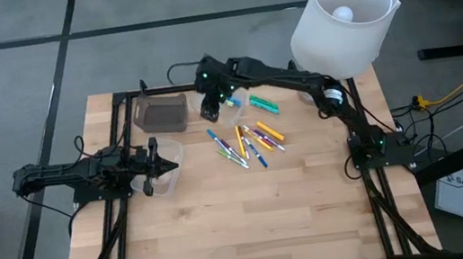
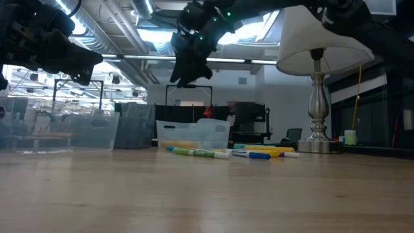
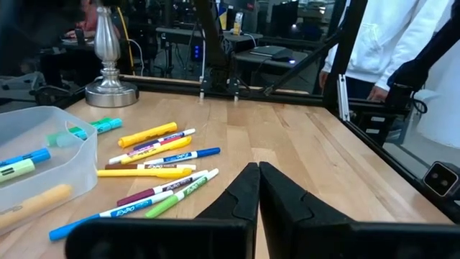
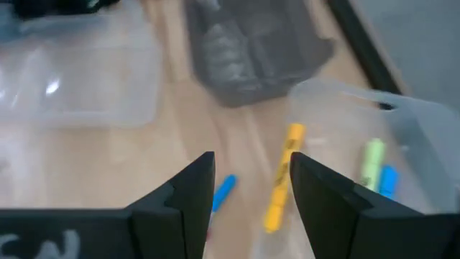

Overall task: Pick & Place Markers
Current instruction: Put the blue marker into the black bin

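Several markers [image 1: 247, 141] in blue, green, yellow and orange lie loose on the wood at the table's middle, also in the low view [image 2: 226, 153] and the left wrist view [image 3: 158, 162]. A few more lie inside a clear container [image 1: 257, 103] behind them, among them a yellow-orange one [image 4: 282, 187], a green one and a blue one. My right gripper [image 4: 248, 194] hangs open high above that container's left edge [image 1: 211, 110], holding nothing. My left gripper [image 3: 257, 188] is shut and empty, level above the table's left part [image 1: 171, 163].
A dark container [image 1: 161, 112] stands at the far left. A second clear container [image 1: 165, 171] sits under my left gripper. A lamp with a white shade [image 1: 343, 18] stands at the far right corner. A person in a white top [image 3: 388, 43] stands beyond the table's right edge.
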Robot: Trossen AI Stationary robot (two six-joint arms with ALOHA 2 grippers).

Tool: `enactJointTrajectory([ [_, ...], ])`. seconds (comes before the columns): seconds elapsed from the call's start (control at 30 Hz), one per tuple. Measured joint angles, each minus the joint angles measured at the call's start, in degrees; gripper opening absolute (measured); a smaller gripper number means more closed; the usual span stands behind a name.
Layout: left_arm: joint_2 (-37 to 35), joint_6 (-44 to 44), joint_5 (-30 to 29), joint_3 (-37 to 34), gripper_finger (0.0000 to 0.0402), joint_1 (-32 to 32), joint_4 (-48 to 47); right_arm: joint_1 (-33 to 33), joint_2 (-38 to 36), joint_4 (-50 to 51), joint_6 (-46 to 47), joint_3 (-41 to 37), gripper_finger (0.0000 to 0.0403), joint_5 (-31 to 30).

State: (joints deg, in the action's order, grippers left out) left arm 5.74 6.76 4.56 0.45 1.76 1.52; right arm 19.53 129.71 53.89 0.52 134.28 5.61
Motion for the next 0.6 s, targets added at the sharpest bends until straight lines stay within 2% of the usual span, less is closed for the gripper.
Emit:
enactJointTrajectory([
  [0.6, -0.02, 0.0, 0.0, 0.0, 0.0006, 0.0, 0.02, -10.0, -0.82, 4.7, -5.21, -0.07, 0.0181, 0.0],
])
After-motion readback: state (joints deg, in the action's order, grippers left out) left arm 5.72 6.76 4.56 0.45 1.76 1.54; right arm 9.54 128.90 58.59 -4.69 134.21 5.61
